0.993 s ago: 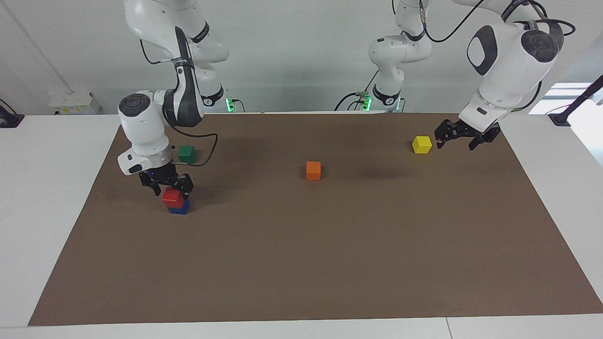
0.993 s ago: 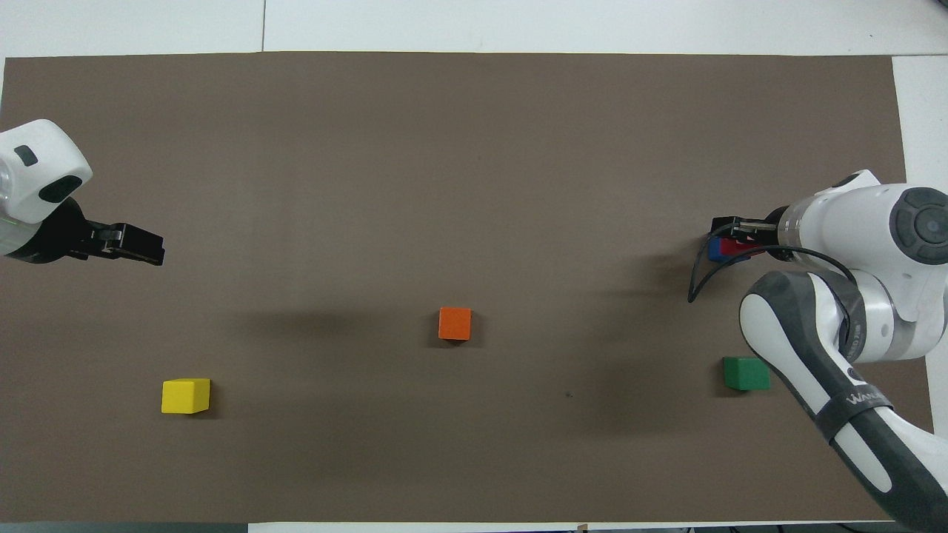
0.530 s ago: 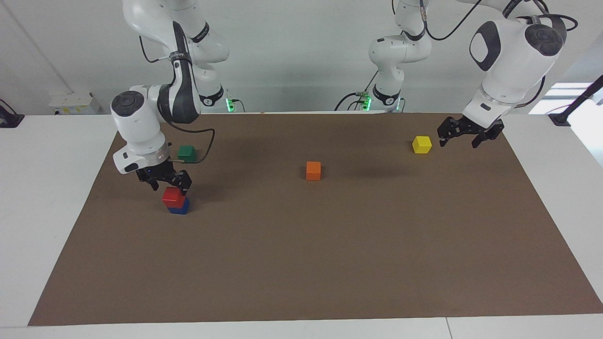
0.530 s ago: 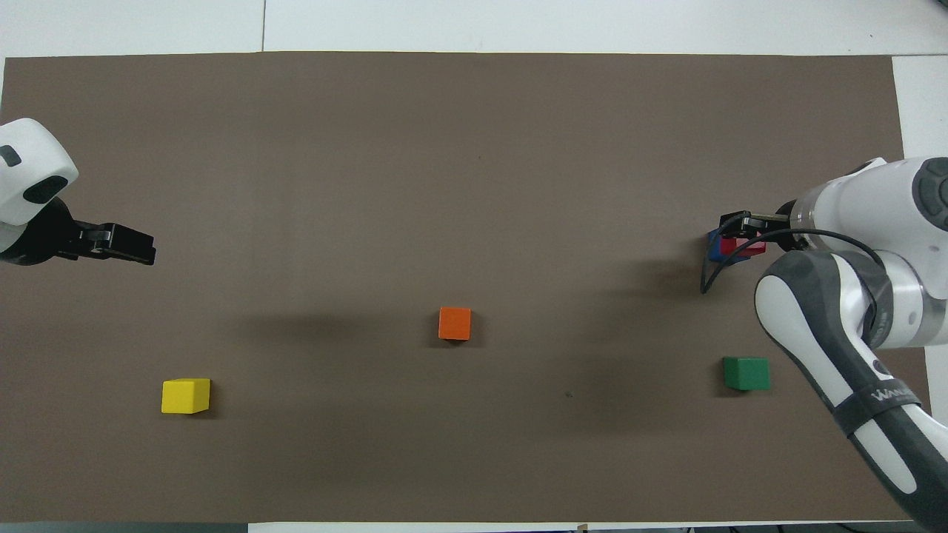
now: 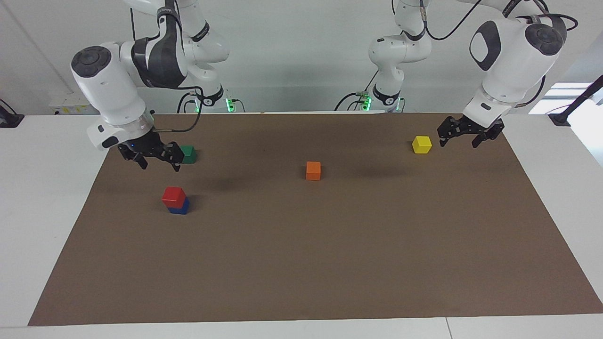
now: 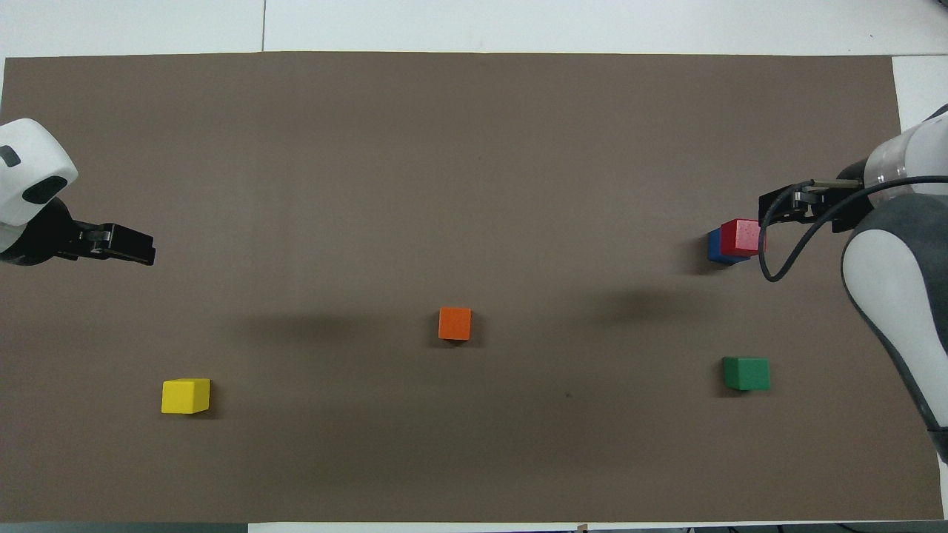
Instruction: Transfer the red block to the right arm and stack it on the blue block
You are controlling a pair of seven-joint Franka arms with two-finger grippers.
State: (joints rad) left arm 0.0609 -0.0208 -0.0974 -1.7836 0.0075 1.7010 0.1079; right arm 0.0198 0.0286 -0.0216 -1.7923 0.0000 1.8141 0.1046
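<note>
Room: you had a plain pale wall and a white bench (image 5: 37, 197) under a brown mat (image 5: 330, 263).
Right gripper (image 5: 151, 156): raised above the stack, fingers spread, holding nothing.
Left gripper (image 5: 468, 132): waiting high above the mat, fingers apart, empty.
Stack: red block (image 5: 173, 197) sat on the blue block (image 5: 180, 207), slightly offset.
Risk: I'd guess your dangling cable (image 6: 781, 248) could've clipped it.

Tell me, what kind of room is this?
Probably a robotics lab: two white arms, right gripper and left gripper, hang over a brown mat with coloured cubes, a red block stacked on a blue block.
</note>
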